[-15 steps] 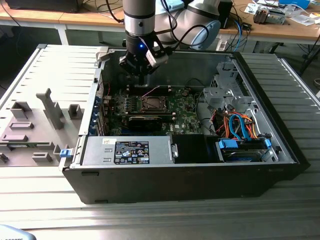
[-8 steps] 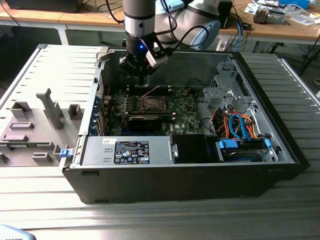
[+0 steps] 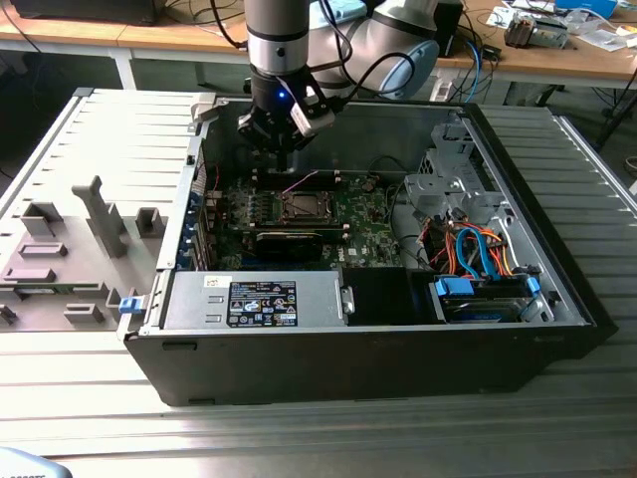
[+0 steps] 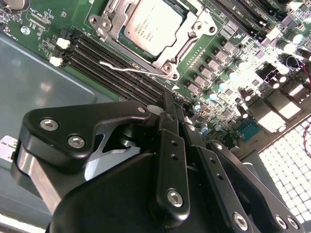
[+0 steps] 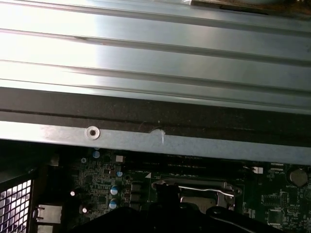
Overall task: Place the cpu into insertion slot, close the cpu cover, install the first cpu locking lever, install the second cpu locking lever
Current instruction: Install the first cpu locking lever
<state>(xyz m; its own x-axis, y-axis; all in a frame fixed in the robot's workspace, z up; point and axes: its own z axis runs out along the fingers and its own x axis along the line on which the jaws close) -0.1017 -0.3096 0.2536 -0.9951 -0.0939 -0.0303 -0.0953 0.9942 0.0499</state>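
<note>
your gripper (image 4: 167, 104) is pinched shut, empty, above the dimm slots (image 4: 112, 65). cpu (image 4: 154, 25) sits in the insertion slot (image 4: 194, 29), cpu cover (image 4: 114, 7) & lever (image 4: 131, 70) unlatched — a low pass could snag the lever.

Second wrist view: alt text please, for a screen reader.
The cpu sits in the insertion slot on the green motherboard, framed by the closed cpu cover, with a wire locking lever alongside. The black gripper fills the foreground, empty.

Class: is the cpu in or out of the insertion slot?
In: the cpu lies flat inside the insertion slot, metal frame around it.
</note>
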